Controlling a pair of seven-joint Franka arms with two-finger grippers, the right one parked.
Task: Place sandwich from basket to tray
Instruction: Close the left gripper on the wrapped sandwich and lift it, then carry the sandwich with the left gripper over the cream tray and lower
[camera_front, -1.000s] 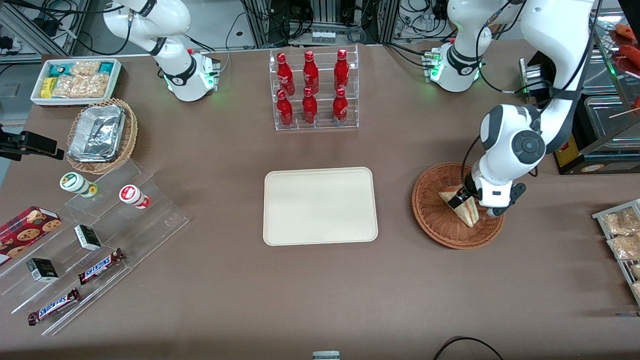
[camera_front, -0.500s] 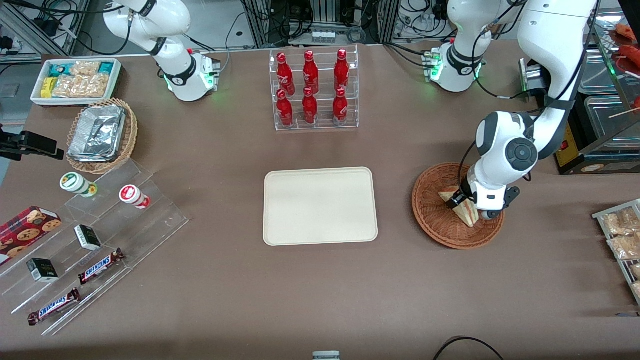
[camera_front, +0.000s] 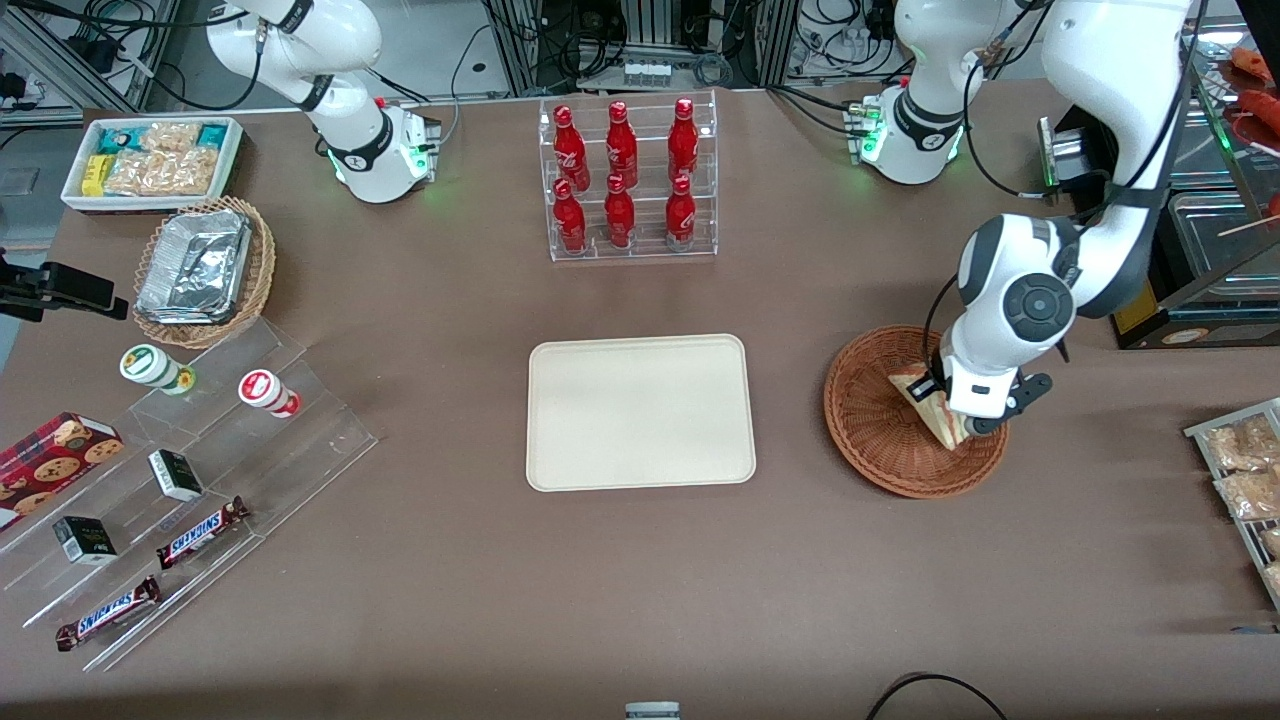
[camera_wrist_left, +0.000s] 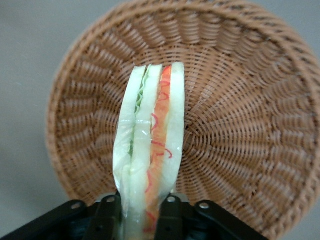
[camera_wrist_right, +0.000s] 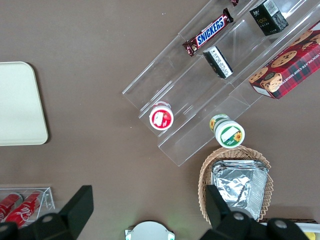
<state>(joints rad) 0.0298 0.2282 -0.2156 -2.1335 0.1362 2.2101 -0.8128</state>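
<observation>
The sandwich (camera_front: 922, 400) is a pale wedge with green and orange filling, standing on edge over the round reddish-brown basket (camera_front: 870, 425). My left gripper (camera_front: 948, 408) is down in the basket and shut on the sandwich's wide end. In the left wrist view the black fingers (camera_wrist_left: 106, 216) press both bread faces of the sandwich (camera_wrist_left: 150, 145), whose point reaches out over the basket's weave (camera_wrist_left: 240, 125). The cream tray (camera_front: 640, 412) lies flat at the table's middle, beside the basket toward the parked arm's end, with nothing on it.
A clear rack of red bottles (camera_front: 628, 180) stands farther from the front camera than the tray. Stepped acrylic shelves with snacks (camera_front: 180, 480), a foil-container basket (camera_front: 205, 270) and a white snack bin (camera_front: 150, 160) sit toward the parked arm's end. Snack packets (camera_front: 1245, 470) lie at the working arm's end.
The gripper has closed on the sandwich while the wrist shifted and turned slightly over the basket. The sandwich moved a little with it.
</observation>
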